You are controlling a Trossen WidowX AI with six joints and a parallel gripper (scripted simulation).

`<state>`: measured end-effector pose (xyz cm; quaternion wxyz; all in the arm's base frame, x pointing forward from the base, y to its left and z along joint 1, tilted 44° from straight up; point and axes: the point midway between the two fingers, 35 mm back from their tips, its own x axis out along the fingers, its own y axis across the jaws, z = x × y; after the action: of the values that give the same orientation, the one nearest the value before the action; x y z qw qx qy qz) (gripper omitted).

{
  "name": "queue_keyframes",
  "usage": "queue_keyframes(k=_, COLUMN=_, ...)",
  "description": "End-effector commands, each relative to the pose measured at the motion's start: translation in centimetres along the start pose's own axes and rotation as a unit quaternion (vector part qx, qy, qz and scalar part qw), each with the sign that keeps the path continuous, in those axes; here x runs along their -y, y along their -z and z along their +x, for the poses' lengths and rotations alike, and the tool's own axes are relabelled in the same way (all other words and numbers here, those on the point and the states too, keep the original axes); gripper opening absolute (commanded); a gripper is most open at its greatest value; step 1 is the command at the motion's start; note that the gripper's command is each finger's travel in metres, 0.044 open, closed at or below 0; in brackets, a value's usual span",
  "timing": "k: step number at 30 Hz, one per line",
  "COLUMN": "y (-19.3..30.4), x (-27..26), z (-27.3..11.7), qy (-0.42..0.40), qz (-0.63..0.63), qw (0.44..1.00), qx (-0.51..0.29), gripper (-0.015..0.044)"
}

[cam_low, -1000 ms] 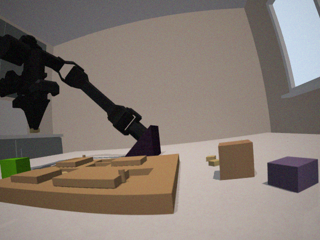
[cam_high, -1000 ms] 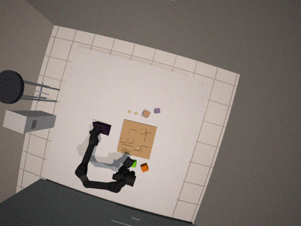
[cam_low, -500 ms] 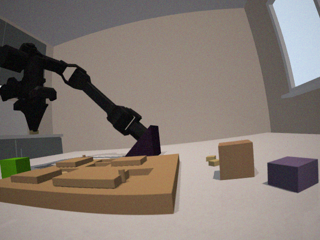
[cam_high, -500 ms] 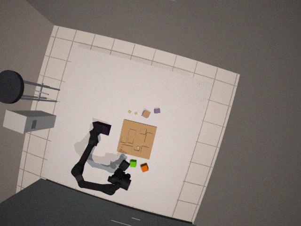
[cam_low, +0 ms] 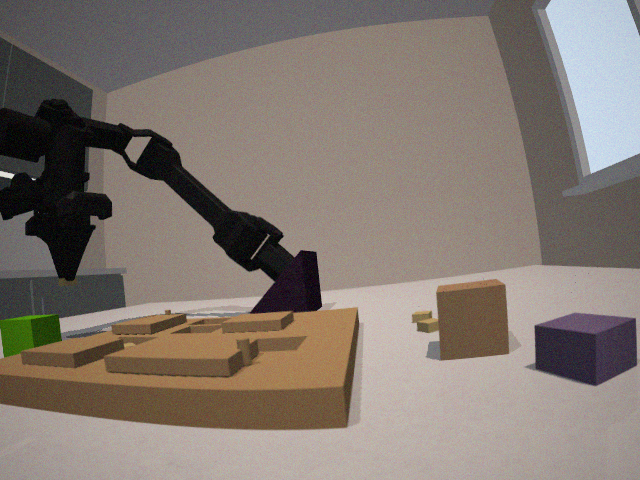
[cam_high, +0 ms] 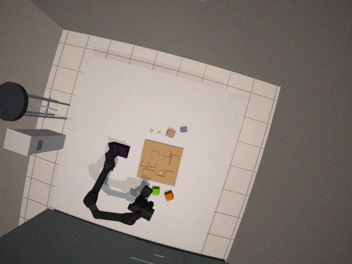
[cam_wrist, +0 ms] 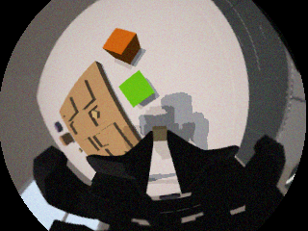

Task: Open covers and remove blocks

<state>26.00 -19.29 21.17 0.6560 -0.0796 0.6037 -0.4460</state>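
Hovering above counter (cam_high: pixel 127 99) (cam_low: pixel 465 413) (cam_wrist: pixel 192 48), pincer (cam_high: pixel 146 191) (cam_low: pixel 67 280) (cam_wrist: pixel 160 133) nipped narrow on tan block (cam_low: pixel 67 282) (cam_wrist: pixel 160 134), just off board (cam_high: pixel 177 170) (cam_low: pixel 310 403) (cam_wrist: pixel 103 82). Likely step: set down. Lower plumb, clear of board edge and green block (cam_high: pixel 155 191) (cam_low: pixel 31 333) (cam_wrist: pixel 137 89). Wait for flat contact, then part slowly; small, so apt to tip or cling. Rise straight before swinging away. Save for next: tan piece (cam_high: pixel 161 172) (cam_low: pixel 129 345) (cam_wrist: pixel 95 114) in well.

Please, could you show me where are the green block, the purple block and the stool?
Green block (cam_high: pixel 155 191) (cam_low: pixel 31 333) (cam_wrist: pixel 137 89): top, exterior and wrist views; top, side, top face.
Purple block (cam_high: pixel 183 129) (cam_low: pixel 566 346): top and exterior views; top, side face.
Stool (cam_high: pixel 11 100): top view; seat.
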Motion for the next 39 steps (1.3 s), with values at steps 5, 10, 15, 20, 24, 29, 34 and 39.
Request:
queue_keyframes(k=5, y=0.1, x=-0.1, z=1.5, qy=-0.001, qz=-0.003, qw=1.0, qx=-0.003, gripper=0.008)
queue_keyframes(k=10, y=0.0, x=-0.2, z=2.4, qy=-0.001, qz=-0.003, qw=1.0, qx=-0.003, gripper=0.008)
queue_keyframes(k=15, y=0.0, x=-0.1, z=3.2, qy=-0.001, qz=-0.003, qw=1.0, qx=-0.003, gripper=0.008)
queue_keyframes(k=20, y=0.0, x=-0.1, z=4.0, qy=-0.001, qz=-0.003, qw=1.0, qx=-0.002, gripper=0.008)
queue_keyframes(k=24, y=0.1, x=-0.1, z=4.6, qy=-0.001, qz=-0.003, qw=1.0, qx=-0.002, gripper=0.008)
queue_keyframes(k=29, y=0.1, x=0.0, z=5.4, qy=0.0, qz=-0.003, qw=1.0, qx=-0.002, gripper=0.008)
queue_keyframes(k=34, y=0.2, x=0.0, z=6.2, qy=0.001, qz=-0.003, qw=1.0, qx=-0.002, gripper=0.008)
queue_keyframes(k=39, y=0.3, x=0.1, z=7.0, qy=0.002, qz=-0.003, qw=1.0, qx=-0.001, gripper=0.008)
